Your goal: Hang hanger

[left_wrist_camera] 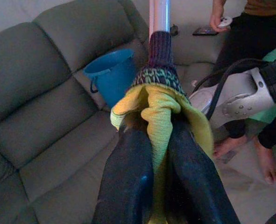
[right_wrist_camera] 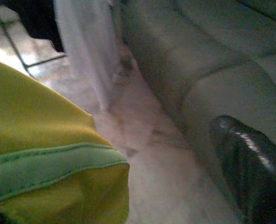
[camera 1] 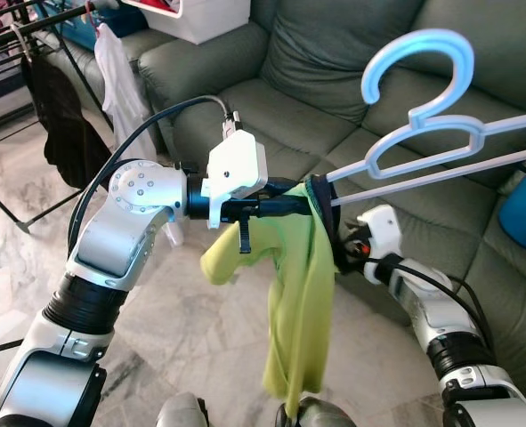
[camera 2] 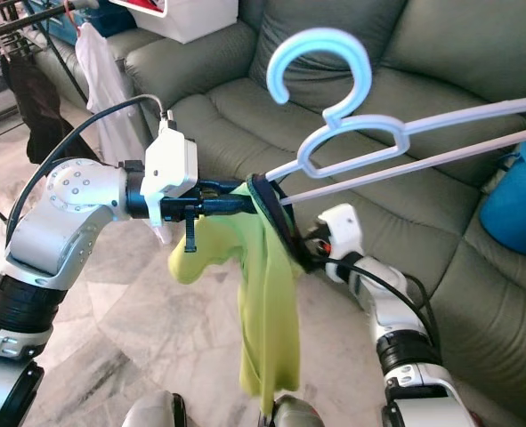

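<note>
Hanger [camera 1: 423, 116]: pale blue plastic, hook uppermost, held up in front of the grey-green sofa [camera 1: 334, 80]; its left end is buried in the collar of a yellow-green shirt [camera 1: 298, 294]; the rest slants away toward the robot's right.

Shirt: hangs limp from that end, dark knit collar stretched round the hanger arm; not yet spread over both shoulders.

Left gripper [camera 1: 289, 203]: clenched on the bunched shirt at the collar; in the left wrist view both fingers [left_wrist_camera: 128, 182] press yellow cloth between them, the hanger arm running on beyond.

Right gripper [camera 1: 343, 253]: tucked behind the shirt just beside the collar; whether it is clenched or released cannot be told; one finger [right_wrist_camera: 250, 163] and a fold of shirt appear in its wrist view.

Drying rack [camera 1: 22, 53]: well apart at the robot's far left, with a dark garment [camera 1: 62, 124] and a white one [camera 1: 120, 80] on it.

Also present: blue bucket [left_wrist_camera: 112, 77] on the sofa; a person [left_wrist_camera: 250, 46] standing by.

Step in hand, as judged: seat the shirt on the hanger before carrying; ease the collar further along the arm, keep the hook upright and free of cloth, hold the pinch firm so the shirt cannot slide off.
</note>
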`<state>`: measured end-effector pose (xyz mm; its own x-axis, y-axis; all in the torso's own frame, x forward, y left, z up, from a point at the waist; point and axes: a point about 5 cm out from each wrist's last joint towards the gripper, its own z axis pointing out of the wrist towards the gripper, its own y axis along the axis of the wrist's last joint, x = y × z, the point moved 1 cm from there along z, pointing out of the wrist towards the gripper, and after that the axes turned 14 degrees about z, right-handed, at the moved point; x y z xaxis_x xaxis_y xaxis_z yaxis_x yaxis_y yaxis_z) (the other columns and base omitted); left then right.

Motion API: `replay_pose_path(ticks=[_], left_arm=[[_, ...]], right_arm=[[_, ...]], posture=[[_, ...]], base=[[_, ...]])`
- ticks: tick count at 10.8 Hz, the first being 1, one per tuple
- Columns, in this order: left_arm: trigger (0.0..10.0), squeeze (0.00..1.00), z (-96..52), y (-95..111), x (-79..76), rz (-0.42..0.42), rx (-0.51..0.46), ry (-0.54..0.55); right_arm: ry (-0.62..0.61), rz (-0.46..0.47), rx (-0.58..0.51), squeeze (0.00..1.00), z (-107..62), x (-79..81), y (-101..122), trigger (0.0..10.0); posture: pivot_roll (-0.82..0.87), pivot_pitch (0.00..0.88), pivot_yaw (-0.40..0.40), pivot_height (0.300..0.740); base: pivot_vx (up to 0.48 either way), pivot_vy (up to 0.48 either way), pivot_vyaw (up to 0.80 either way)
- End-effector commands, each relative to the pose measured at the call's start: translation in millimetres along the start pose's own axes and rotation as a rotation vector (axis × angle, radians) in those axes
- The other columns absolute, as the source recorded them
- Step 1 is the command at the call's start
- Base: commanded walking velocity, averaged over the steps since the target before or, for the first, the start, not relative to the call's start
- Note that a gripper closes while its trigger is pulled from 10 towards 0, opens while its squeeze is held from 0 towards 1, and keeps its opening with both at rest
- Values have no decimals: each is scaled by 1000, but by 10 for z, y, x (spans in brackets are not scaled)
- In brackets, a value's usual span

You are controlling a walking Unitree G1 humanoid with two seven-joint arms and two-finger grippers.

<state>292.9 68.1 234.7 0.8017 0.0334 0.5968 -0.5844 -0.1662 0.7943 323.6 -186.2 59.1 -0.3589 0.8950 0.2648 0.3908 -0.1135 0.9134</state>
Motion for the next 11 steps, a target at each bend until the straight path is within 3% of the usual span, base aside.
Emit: replay_pose_path(ticks=[1, 2, 3, 5, 6, 7, 8, 9, 11], left_arm=[[0, 0, -29, 190, 117, 73, -46, 34], [0, 0, -46, 188, 135, 70, -38, 48], [0, 0, -100, 152, 173, 72, -9, 76], [0, 0, -199, 33, 200, 53, 40, 105], [0, 0, -253, -119, 180, 50, 96, 128], [0, 0, -367, -439, 93, -29, 169, 173], [0, 0, -427, -589, 48, -66, 209, 195], [0, 0, -572, -904, -58, -169, 280, 282], [0, 0, -693, -1117, -143, -263, 307, 368]], right_arm=[[-86, 3, 34, 0, -34, -129, -38, 0], [-203, 46, 49, 0, -98, -290, -81, 0], [-381, 128, 35, 0, -270, -560, -110, 0], [-627, 138, -82, 0, -568, -931, 47, 0], [-678, 132, -192, 0, -651, -1026, 274, 0], [-711, 135, -304, 0, -702, -1085, 563, 0], [-719, 127, -330, 0, -708, -1097, 656, 0], [-748, 107, -416, 0, -733, -1103, 861, 0], [-764, 88, -477, 0, -768, -1102, 955, 0]], posture=[[-74, 74, -24, 740], [-73, 75, -27, 740], [-74, 76, -28, 740], [-82, 76, -24, 740], [-86, 74, -21, 740], [-92, 72, -19, 740], [-94, 70, -18, 740], [-96, 70, -19, 740], [-100, 67, -25, 740]], base=[[0, 0, 0], [0, 0, 0], [0, 0, 0], [0, 0, 0], [0, 0, 0], [0, 0, 0], [0, 0, 0], [0, 0, 0], [0, 0, 0]])
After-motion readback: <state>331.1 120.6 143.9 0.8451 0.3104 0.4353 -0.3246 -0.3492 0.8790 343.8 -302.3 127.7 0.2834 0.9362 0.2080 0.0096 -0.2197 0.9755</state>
